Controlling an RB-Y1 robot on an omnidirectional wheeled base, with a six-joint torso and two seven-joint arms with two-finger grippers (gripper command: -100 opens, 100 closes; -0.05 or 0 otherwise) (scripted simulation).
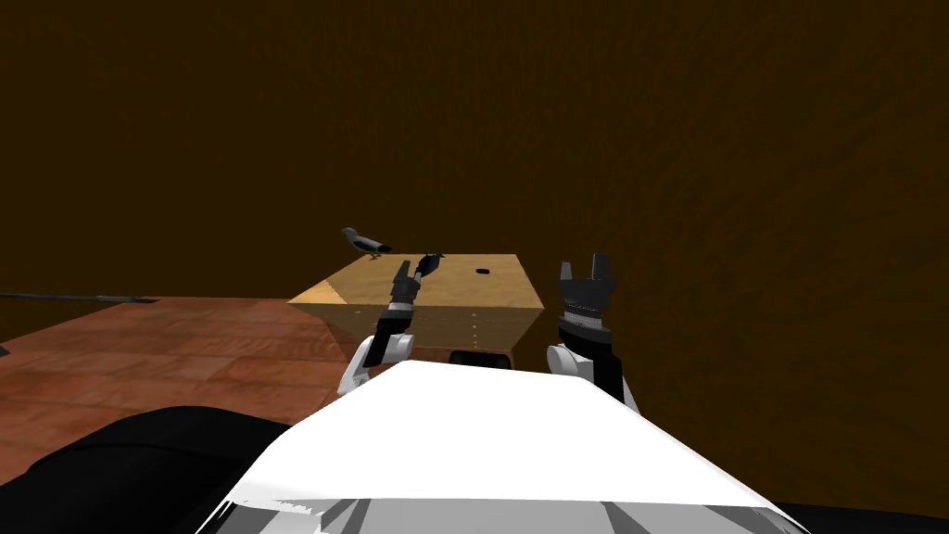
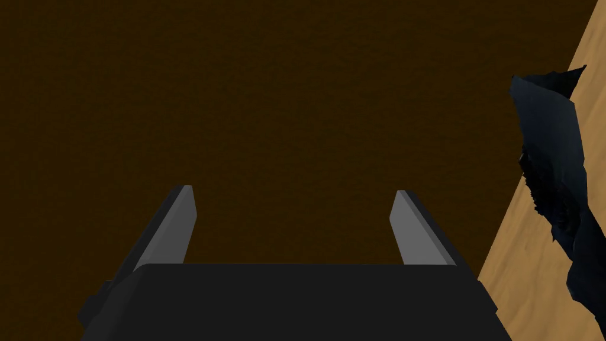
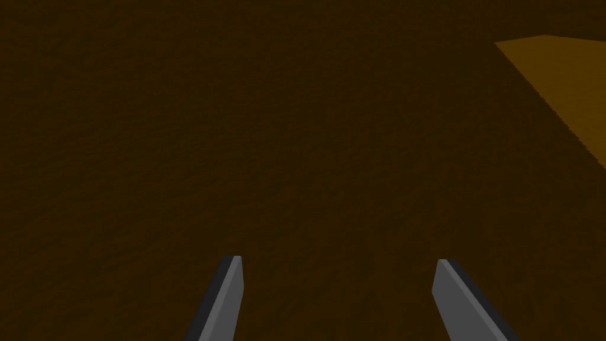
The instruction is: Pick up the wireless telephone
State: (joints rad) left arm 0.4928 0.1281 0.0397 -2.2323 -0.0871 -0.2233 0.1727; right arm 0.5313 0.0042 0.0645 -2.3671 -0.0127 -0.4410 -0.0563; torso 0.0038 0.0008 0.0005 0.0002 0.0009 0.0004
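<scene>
While stretched forward over the light wooden table (image 1: pixel 482 289), holds the left gripper (image 1: pixel 402 270) wide open and empty, with nothing but a dark brown wall between its two fingers (image 2: pixel 177 228). Finds the wireless telephone (image 1: pixel 432 261), a dark blue-black, rough-edged, elongated shape, lying flat on the table top just past the gripper's tip and a little toward the right arm's side. Places that telephone (image 2: pixel 550 171), seen from the left wrist, outside one finger rather than between the pair, near it yet apart. Shows also a grey bird-shaped figure (image 1: pixel 366 243) at the table's far left corner and a small black item (image 1: pixel 483 271) right of the telephone. Holds the right gripper (image 1: pixel 582 265) raised beside the table's right edge, likewise open and gripping nothing.
</scene>
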